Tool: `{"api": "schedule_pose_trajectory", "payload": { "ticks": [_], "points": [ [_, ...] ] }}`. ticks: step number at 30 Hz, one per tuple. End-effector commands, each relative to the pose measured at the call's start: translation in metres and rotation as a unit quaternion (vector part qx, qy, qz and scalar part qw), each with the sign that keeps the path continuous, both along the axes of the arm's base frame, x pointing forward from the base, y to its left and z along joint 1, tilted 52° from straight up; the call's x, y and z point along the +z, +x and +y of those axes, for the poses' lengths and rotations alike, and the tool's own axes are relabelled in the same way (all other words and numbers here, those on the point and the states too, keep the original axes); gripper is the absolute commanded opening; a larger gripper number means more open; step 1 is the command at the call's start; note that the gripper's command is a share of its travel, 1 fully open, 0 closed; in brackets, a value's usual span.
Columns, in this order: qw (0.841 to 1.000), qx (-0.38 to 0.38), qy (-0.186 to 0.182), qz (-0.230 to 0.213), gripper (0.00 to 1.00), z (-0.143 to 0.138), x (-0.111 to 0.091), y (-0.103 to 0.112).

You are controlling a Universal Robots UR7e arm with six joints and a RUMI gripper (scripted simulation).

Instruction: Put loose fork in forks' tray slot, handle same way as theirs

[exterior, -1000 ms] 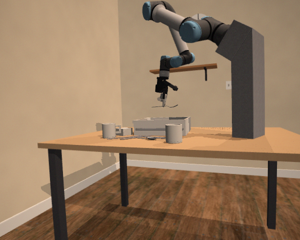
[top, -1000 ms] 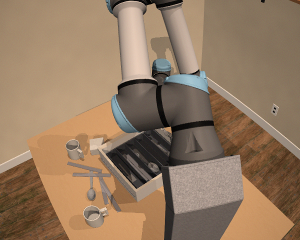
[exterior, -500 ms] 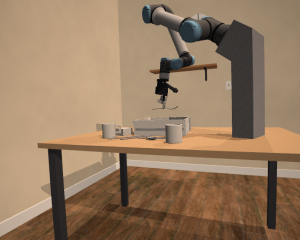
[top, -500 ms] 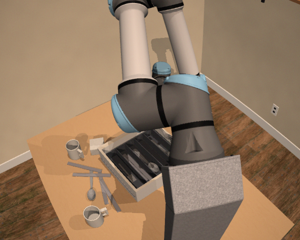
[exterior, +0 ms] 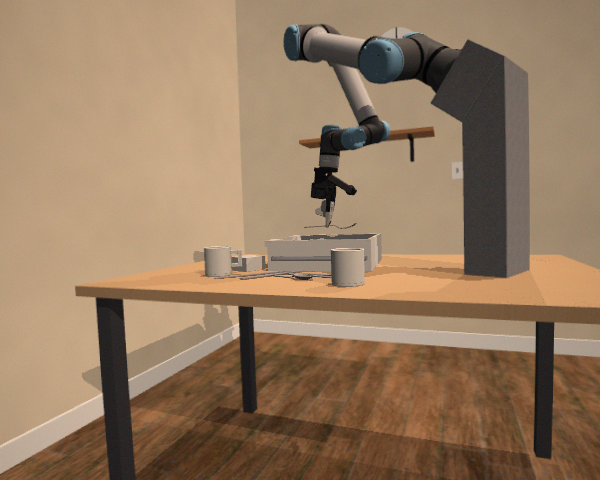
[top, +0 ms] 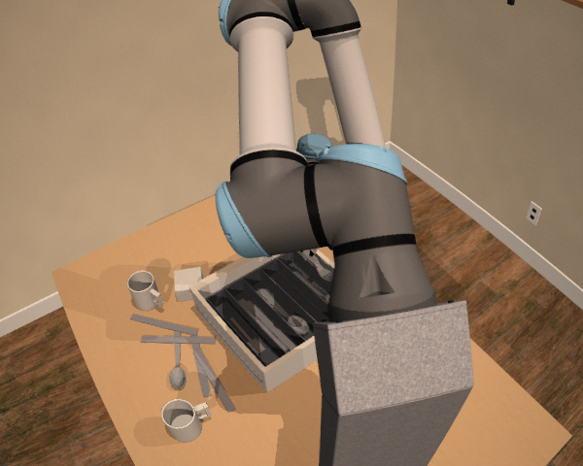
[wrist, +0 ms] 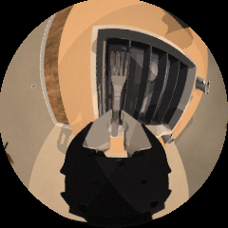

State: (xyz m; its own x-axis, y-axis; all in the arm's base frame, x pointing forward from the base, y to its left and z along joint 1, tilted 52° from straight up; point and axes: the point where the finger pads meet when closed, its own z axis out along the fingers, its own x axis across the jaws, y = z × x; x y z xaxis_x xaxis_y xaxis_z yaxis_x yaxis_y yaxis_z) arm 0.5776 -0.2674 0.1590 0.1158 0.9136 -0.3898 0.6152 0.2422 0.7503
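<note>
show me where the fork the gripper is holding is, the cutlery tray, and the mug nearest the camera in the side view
fork (exterior: 346, 226), exterior view, on the end that sticks out to the right of the gripper (exterior: 327, 221).
cutlery tray (exterior: 310, 253), exterior view, on its pale front wall.
mug (exterior: 347, 267), exterior view, on the middle of its side wall.
</note>
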Motion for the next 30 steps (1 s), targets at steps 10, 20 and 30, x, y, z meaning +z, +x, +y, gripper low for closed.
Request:
{"api": "schedule_pose_trajectory", "payload": {
  "ticks": [10, 20, 30],
  "points": [
    [1.0, -0.001, -0.002, -0.003, 0.02, -0.018, -0.026, 0.034],
    [1.0, -0.001, -0.002, -0.003, 0.02, -0.028, -0.045, 0.056],
    [1.0, -0.001, -0.002, -0.003, 0.02, -0.033, -0.053, 0.066]
  ]
}}
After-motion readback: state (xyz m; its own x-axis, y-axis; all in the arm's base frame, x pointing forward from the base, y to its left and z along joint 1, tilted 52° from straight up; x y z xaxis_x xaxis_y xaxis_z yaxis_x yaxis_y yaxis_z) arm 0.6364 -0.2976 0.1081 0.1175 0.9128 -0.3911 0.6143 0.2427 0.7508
